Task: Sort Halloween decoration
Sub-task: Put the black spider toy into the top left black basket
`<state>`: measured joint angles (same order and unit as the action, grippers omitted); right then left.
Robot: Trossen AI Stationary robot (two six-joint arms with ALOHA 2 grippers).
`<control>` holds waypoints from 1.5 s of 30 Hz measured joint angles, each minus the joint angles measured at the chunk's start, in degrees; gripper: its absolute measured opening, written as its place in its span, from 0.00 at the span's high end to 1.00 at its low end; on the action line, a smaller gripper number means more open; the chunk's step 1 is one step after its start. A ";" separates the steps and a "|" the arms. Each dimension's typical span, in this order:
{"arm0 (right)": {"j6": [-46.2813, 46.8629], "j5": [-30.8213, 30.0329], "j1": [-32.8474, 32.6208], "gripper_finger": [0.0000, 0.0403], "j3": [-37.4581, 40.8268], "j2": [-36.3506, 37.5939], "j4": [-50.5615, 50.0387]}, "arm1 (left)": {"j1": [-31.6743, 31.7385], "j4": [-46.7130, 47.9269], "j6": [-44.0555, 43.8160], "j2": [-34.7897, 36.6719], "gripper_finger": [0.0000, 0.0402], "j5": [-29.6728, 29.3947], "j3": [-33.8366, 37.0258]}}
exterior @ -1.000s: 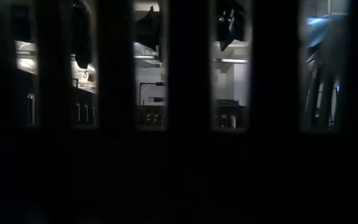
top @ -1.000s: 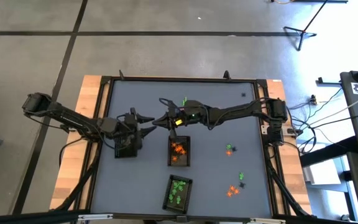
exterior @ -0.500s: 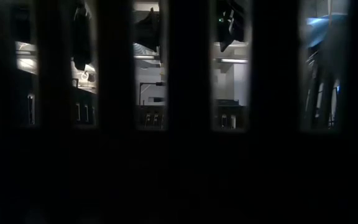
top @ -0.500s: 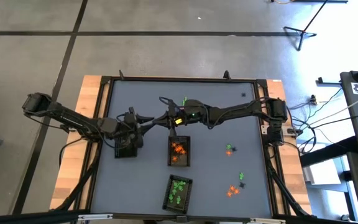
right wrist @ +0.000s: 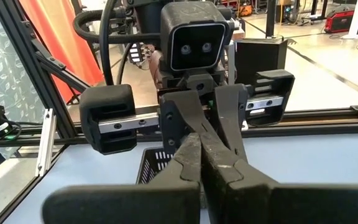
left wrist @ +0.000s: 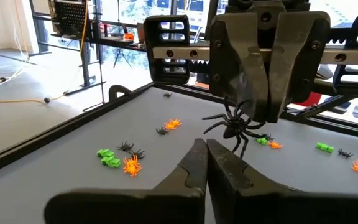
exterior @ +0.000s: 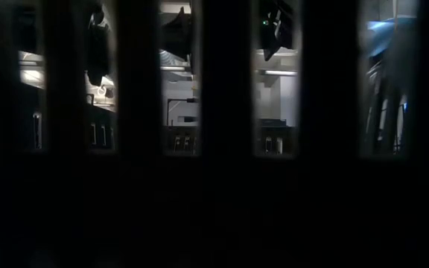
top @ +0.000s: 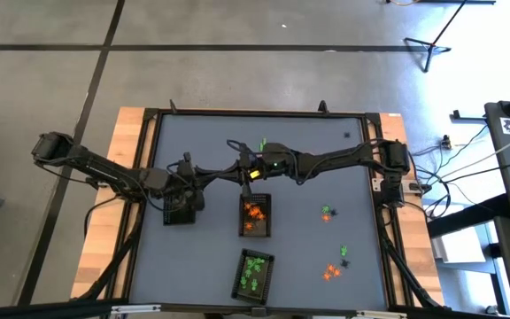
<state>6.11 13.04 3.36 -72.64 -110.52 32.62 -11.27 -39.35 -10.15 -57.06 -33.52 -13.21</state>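
Note:
My right gripper [top: 224, 174] reaches level from the table's right side to mid-table and is shut on a black spider [left wrist: 232, 127], one Halloween decoration. My left gripper [top: 211, 177] faces it tip to tip from the left. Its fingers [left wrist: 194, 163] are shut just short of the spider. A dark tray [top: 178, 209] lies on the table below the left gripper. In the right wrist view the spider is hidden behind my right gripper's own fingers [right wrist: 219, 155]. My right gripper pinches the spider's legs at one edge between its two fingertips, coming level from the table's right side. The spider hangs just below the tips, legs spread, clear of the table. My left gripper: I cannot tell whether its shut fingertips touch a spider leg [left wrist: 243, 148].
A tray of orange trinkets [top: 255, 216] and one of green trinkets [top: 253, 273] stand near the middle front. Loose orange, green and black trinkets [top: 330, 266] lie at the right, with a few more [top: 262, 143] at the far middle. Dark bars block the low view.
My left gripper has shut its fingers in place, right in front of my right gripper's tips. The right gripper and the spider have kept still.

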 joint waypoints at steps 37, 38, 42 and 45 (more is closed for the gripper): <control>-2.05 -6.43 0.02 1.00 0.00 0.00 -1.52 | 0.00 3.18 0.07 0.00 0.68 0.29 0.00; -2.05 -6.43 0.00 1.00 0.00 0.00 -1.73 | 0.00 3.55 0.08 0.00 0.71 0.69 0.00; -3.15 -6.39 0.00 1.00 0.01 0.00 -4.51 | 0.00 5.01 -0.87 0.00 0.85 1.54 0.00; -3.69 -6.14 0.04 1.00 0.04 0.37 -8.09 | 0.00 8.02 -2.81 0.02 0.89 2.45 0.00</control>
<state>2.42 6.90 3.40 -72.60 -110.15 24.53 -11.27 -31.33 -12.96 -57.04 -31.07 -13.21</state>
